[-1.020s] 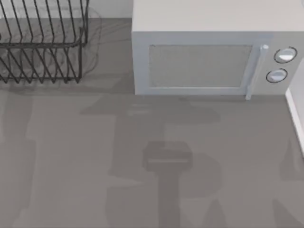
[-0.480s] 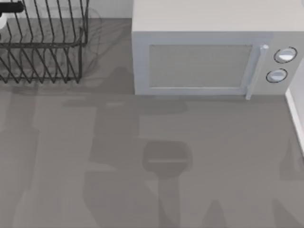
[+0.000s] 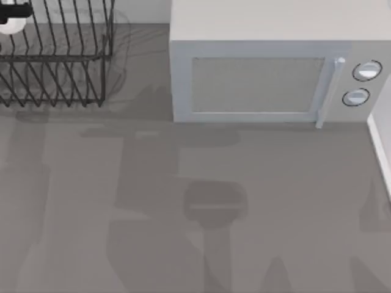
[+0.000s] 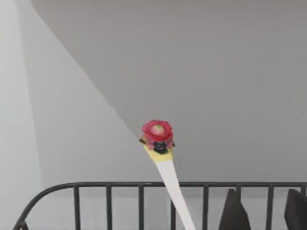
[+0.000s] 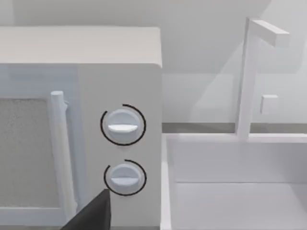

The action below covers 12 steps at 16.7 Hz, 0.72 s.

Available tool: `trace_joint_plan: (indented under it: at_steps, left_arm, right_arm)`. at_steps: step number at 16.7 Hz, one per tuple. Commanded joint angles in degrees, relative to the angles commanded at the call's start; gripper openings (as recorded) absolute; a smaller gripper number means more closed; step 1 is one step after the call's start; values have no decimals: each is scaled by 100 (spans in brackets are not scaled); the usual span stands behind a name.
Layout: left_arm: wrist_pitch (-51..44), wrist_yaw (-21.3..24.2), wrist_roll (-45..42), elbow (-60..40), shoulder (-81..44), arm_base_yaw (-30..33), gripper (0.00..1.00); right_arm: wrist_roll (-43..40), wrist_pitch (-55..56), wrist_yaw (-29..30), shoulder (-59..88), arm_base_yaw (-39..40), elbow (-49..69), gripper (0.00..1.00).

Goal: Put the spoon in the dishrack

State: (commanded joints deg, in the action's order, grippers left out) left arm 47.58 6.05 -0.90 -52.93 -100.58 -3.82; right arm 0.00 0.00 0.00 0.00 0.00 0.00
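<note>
Since half a second back, your left claw (image 3: pixel 13 10) sits barely lower over the dishrack (image 3: pixel 58 58); spoon (image 4: pixel 165 167) apparently released, handle above the rail; backing away next, I judge.

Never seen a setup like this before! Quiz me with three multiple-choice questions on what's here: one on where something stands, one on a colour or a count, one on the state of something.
1. Where does the dishrack stand on the table?
A. far left corner
B. near right corner
C. middle

2. How many round knobs has the microwave?
A. one
B. two
C. four

3. How is the microwave's door?
A. wide open
B. taken off
C. shut

Answers:
1. A, the top view shows the black bars at its upper left.
2. B, two knobs sit one above the other beside the handle.
3. C, the door lies flush with the front.

The spoon, with its red ornament, pokes up above the rack's rim in the left wrist view.
</note>
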Motion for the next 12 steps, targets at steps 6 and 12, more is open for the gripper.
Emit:
trace_joint_plan:
  at_steps: [6, 12]
  left_arm:
    - [0, 0, 0, 0, 0, 0, 98]
    - [0, 0, 0, 0, 0, 0, 100]
  right_arm:
    - [0, 0, 0, 0, 0, 0, 100]
    - [0, 0, 0, 0, 0, 0, 100]
